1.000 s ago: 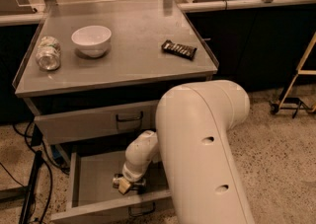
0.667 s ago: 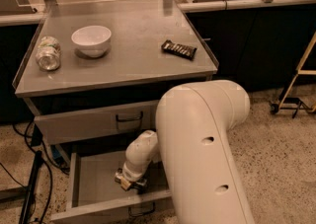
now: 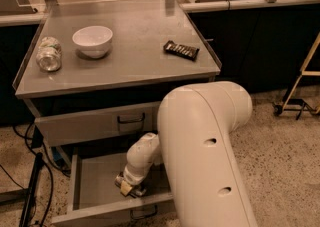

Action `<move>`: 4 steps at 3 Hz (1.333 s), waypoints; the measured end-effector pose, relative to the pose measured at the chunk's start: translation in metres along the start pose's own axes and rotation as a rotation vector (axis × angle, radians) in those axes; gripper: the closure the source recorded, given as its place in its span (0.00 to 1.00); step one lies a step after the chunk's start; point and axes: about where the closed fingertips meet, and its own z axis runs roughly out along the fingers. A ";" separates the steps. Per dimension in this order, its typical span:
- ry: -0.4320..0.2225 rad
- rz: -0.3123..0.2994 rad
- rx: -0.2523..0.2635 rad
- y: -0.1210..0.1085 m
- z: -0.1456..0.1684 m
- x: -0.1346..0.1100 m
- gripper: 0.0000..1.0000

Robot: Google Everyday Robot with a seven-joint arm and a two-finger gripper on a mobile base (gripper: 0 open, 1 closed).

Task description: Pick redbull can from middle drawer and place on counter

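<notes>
The middle drawer [image 3: 95, 183] is pulled open below the closed top drawer [image 3: 90, 126]. My gripper [image 3: 129, 187] reaches down into the open drawer near its front wall, at the end of the white wrist. The big white arm [image 3: 210, 156] covers the drawer's right half. The redbull can is partly hidden; I can see it in the drawer between the gripper's fingers. The counter [image 3: 135, 56] is the grey steel top of the cabinet, above both drawers.
On the counter stand a white bowl [image 3: 93, 40], a silver drink can [image 3: 49, 54] lying at the left, and a dark snack bar [image 3: 181, 49] at the right. Black cables [image 3: 30, 181] hang left of the cabinet. A wooden stand [image 3: 300, 86] is at the right.
The gripper has closed inside the open drawer. Nothing else has moved.
</notes>
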 end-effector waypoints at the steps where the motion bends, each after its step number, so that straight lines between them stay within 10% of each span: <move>1: -0.002 -0.001 -0.005 0.001 -0.001 0.000 1.00; 4: -0.195 0.002 0.107 -0.021 -0.075 0.011 1.00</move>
